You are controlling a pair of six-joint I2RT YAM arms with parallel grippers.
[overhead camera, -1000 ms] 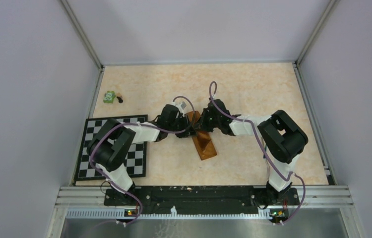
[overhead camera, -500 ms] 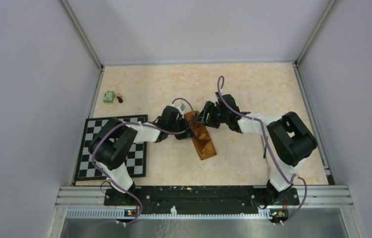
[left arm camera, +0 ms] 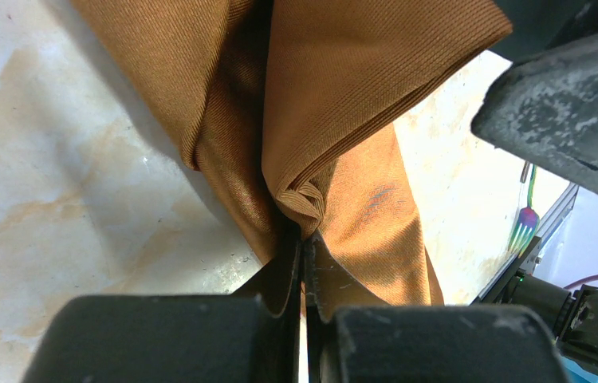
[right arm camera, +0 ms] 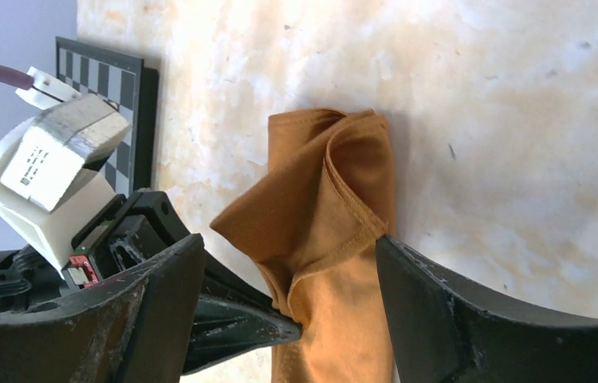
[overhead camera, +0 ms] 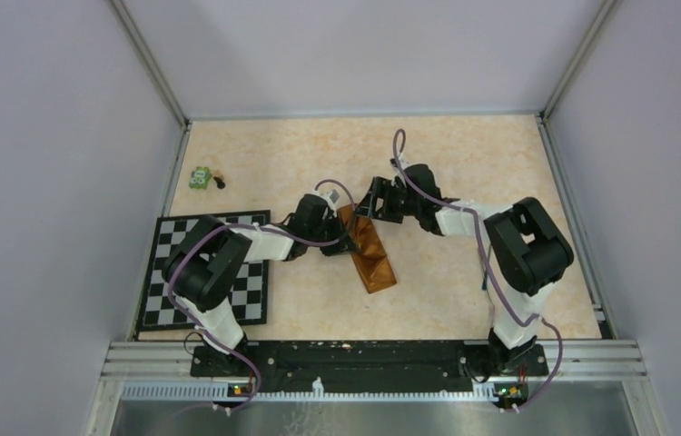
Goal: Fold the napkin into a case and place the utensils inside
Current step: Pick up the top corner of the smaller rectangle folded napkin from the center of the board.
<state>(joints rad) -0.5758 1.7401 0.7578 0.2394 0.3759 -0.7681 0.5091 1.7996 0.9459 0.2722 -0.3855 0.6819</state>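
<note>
Pale lavender walls (overhead camera: 46, 182) enclose a beige marbled tabletop (overhead camera: 473, 154). Aluminium rail (overhead camera: 591, 351) along the near edge; lighting even, probably overhead.

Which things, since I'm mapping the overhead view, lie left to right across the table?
checkered mat → left gripper, pinching the cloth's left edge → napkin → right arm's elbow

Napkin (overhead camera: 373, 259): rust-orange, plain (fine ribbed weave up close). Mat (overhead camera: 253, 298), lower left: black-and-white checks. Worktop (overhead camera: 464, 154): beige, marbled.
</note>
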